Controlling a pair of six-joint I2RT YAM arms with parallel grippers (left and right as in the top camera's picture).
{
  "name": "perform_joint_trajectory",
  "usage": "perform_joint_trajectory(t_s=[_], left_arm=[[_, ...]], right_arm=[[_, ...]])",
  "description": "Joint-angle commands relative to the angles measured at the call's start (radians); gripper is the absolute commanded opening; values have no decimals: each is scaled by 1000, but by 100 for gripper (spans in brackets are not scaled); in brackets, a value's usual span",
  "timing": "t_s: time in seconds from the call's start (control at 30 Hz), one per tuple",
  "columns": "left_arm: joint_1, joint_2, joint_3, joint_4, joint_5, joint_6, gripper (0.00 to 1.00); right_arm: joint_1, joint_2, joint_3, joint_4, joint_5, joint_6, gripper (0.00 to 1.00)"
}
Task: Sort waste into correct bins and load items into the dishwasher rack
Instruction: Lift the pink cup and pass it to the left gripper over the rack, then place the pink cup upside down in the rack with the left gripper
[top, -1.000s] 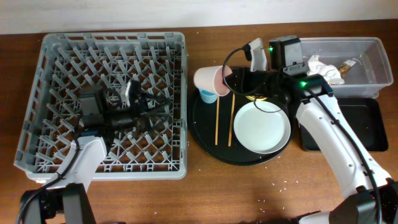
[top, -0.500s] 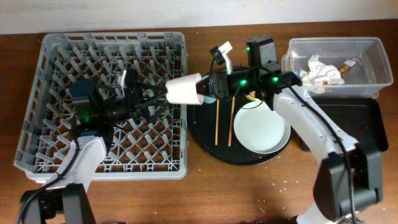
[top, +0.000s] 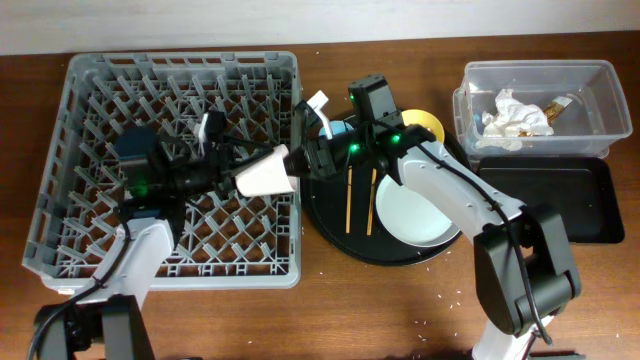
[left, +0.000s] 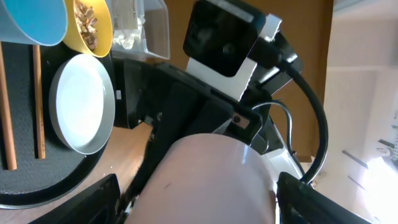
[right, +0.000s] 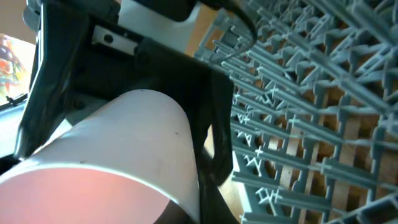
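White cup (top: 265, 172) shifted left over rack (top: 100, 120) — right gripper (top: 298, 160) clamps it.

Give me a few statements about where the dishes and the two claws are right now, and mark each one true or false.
1. The right gripper holds the small white cup on its side above the right part of the rack. True.
2. The chopsticks lie in the rack. False: they lie on the round black tray.
3. The yellow bowl has brown food scraps in it. True.
4. The white plate sits inside the clear tub. False: the plate is on the round black tray, and the tub holds crumpled tissues.
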Motion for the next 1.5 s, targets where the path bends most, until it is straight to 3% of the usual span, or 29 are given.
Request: perform_joint_trajectory(t_s=[0.0,0.1,0.2,0.3,0.4,0.53,0.6,0.63,0.67,0.73,0.83,1.0,1.13,1.27,1.37,1.47], left_arm=[[-24,2,9,4,32,5,81],[-29,2,9,4,46,8,95],[-28,2,9,11,61,8,95],[-28,2,9,11,67,8,72],[-28,2,9,11,68,8,59],[-28,2,9,48,68,8,59],[-28,2,9,67,67,8,59],[-28,2,9,75,66,9,59],[-28,2,9,92,65,8,59],[-28,2,9,158,64,14,59],[-13,2,9,282,64,24,57],[57,2,9,317,53,66,54],[70,2,9,315,-43,118,49],[69,2,13,163,-181,261,48],[63,2,43,-156,-336,480,48],[19,2,151,-602,-583,755,48]], right_arm=[[-1,24,0,56,63,41,4],[-1,24,0,126,63,84,4],[-1,24,0,140,79,85,4],[-1,32,0,137,80,84,4],[-1,40,0,113,78,81,4],[-1,40,0,101,50,74,4],[-1,40,0,95,38,71,16],[-1,40,0,95,31,60,27],[-2,40,0,94,28,53,48],[-17,40,0,94,30,53,74],[-74,40,1,49,71,49,97],[-220,-1,3,-156,194,-77,99],[-286,-118,19,-314,363,-167,99],[-325,-246,65,-497,628,-215,99],[-338,-322,73,-559,750,-225,98],[-344,-391,73,-610,855,-225,98]])
